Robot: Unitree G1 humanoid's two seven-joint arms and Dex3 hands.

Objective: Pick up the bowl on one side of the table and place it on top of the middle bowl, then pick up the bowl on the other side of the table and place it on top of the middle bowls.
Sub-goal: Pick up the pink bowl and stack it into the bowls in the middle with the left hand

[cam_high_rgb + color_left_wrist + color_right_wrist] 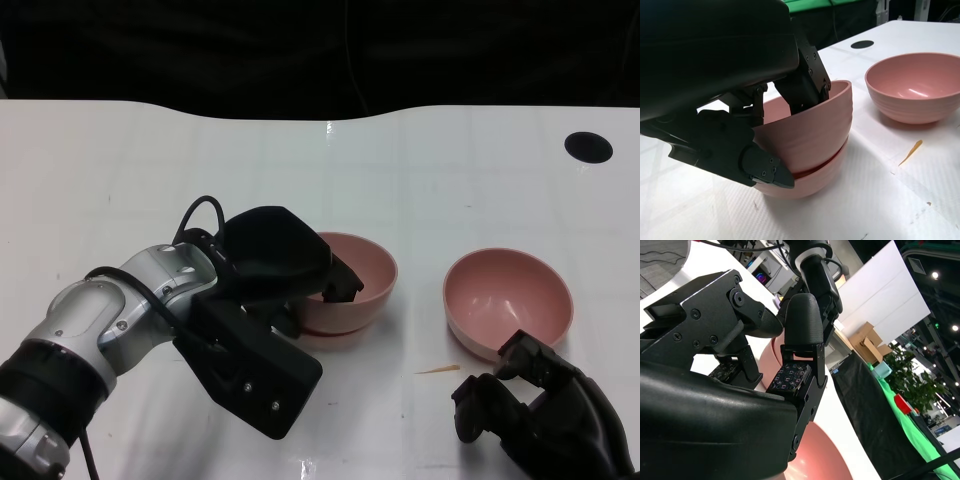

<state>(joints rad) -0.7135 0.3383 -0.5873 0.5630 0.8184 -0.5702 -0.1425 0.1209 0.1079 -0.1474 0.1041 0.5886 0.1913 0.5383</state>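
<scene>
My left hand (285, 262) is open around the rim of the top bowl (810, 132), tilted into the middle bowl (810, 180) so it nests, while my right hand (535, 405), fingers nearly closed and empty, waits beside the right bowl (508, 300).

Left hand (300, 275) open, right hand (535, 405) empty

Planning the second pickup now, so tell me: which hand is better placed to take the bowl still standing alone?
Right. The right hand sits just beside the lone bowl holding nothing, while the left hand is open around the tilted bowl on the middle bowl.
</scene>
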